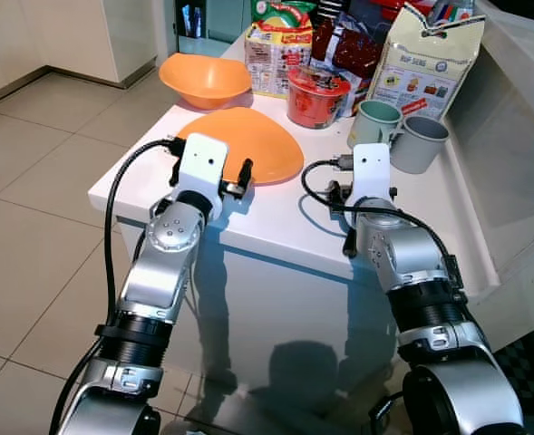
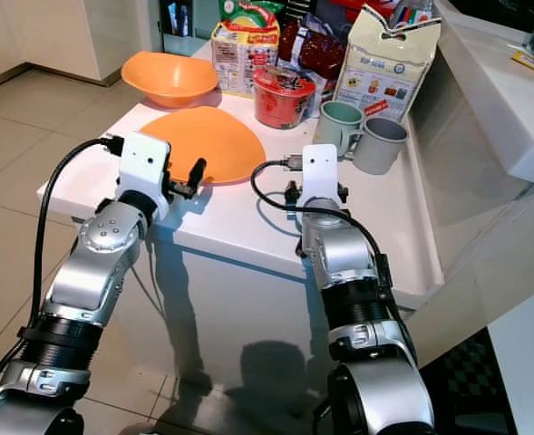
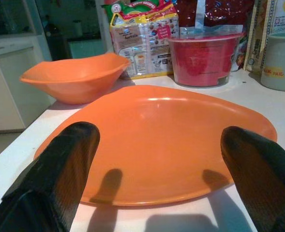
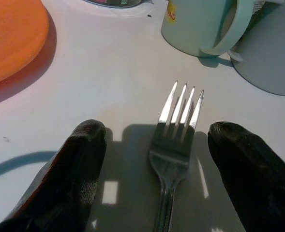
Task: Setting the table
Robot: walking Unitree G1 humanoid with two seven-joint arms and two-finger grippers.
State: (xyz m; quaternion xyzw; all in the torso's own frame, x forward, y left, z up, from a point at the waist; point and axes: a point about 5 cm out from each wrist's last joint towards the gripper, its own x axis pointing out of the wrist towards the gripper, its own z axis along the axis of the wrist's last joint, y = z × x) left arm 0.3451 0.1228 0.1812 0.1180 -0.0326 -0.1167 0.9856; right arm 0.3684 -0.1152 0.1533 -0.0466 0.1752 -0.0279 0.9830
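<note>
An orange plate [image 1: 248,145] lies on the white table [image 1: 285,222], with an orange bowl [image 1: 205,80] behind it. My left gripper [image 3: 161,145] is at the plate's near edge, open, its fingers [image 3: 60,164] spread above the rim without touching it. A silver fork [image 4: 180,108] lies flat on the table with its tines toward two mugs, a pale green one [image 1: 375,122] and a grey one [image 1: 419,143]. My right gripper [image 4: 157,150] is open over the fork, whose handle runs between the two fingers [image 4: 82,169].
A red instant-noodle cup [image 1: 317,95], a yellow noodle pack [image 1: 277,56] and a tall paper bag [image 1: 434,59] crowd the table's far side. A white counter [image 1: 520,82] rises on the right. Tiled floor [image 1: 40,208] lies to the left.
</note>
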